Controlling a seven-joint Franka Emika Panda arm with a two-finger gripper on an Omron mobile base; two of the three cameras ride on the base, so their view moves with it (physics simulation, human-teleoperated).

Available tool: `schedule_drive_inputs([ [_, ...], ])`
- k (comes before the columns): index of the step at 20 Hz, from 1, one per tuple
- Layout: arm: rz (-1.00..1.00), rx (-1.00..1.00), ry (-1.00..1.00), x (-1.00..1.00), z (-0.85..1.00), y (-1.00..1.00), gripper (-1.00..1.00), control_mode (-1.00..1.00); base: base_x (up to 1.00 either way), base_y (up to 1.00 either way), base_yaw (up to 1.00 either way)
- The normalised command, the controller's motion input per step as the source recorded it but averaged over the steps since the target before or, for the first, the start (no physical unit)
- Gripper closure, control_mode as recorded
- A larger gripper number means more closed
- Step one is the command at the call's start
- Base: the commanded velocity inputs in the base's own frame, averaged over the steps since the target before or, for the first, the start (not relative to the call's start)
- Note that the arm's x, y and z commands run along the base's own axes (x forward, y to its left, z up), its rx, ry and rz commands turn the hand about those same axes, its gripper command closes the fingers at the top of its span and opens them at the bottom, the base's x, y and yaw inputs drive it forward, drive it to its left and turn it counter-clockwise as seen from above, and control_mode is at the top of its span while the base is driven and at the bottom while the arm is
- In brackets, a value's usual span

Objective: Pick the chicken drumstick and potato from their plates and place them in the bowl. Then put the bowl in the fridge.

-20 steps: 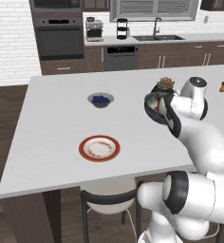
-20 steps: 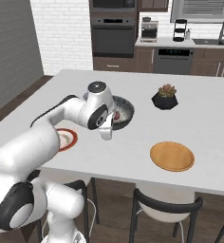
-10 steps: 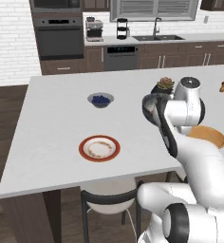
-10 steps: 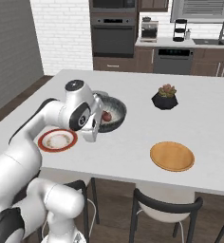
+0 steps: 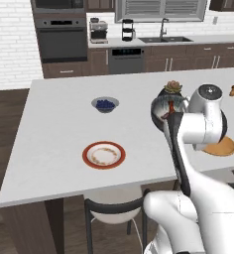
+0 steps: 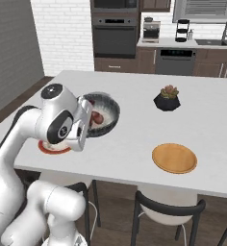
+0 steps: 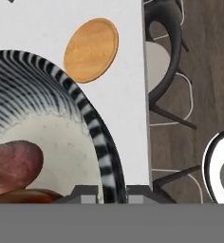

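My gripper (image 7: 111,192) is shut on the rim of the dark speckled bowl (image 7: 97,137), one finger on each side of the wall. The bowl (image 6: 105,111) hangs tilted well above the counter, beside my hand (image 6: 89,121). Inside it lie the reddish potato (image 7: 14,163) and the glossy orange-brown chicken drumstick (image 7: 23,195). In the left base view the bowl (image 5: 161,108) is partly behind my arm. The red-rimmed plate (image 5: 103,155) and the wooden plate (image 6: 174,157) are bare. The fridge is out of view.
A small bowl of blueberries (image 5: 105,104) and a black plant pot (image 6: 167,98) stand further back on the counter (image 5: 59,124). Shakers (image 5: 233,91) are at the far right. Chairs (image 6: 168,211) are tucked under the near edge.
My hand has swung a little to the left and nearer to my base, carrying the bowl with it. The plates have not moved.
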Motion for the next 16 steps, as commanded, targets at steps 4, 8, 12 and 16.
schedule_drive_inputs([
  [4,0.00,0.00,0.00,-0.84,0.32,0.37,1.00,-1.00,0.00,0.00,0.00],
  [8,0.00,0.00,0.00,-0.82,0.44,0.35,1.00,-1.00,0.00,0.00,0.00],
  [12,0.00,0.00,0.00,-0.63,0.21,0.33,1.00,-1.00,0.00,0.00,0.00],
  [16,0.00,0.00,-0.08,-0.76,0.22,0.04,1.00,-1.00,0.00,0.00,0.00],
])
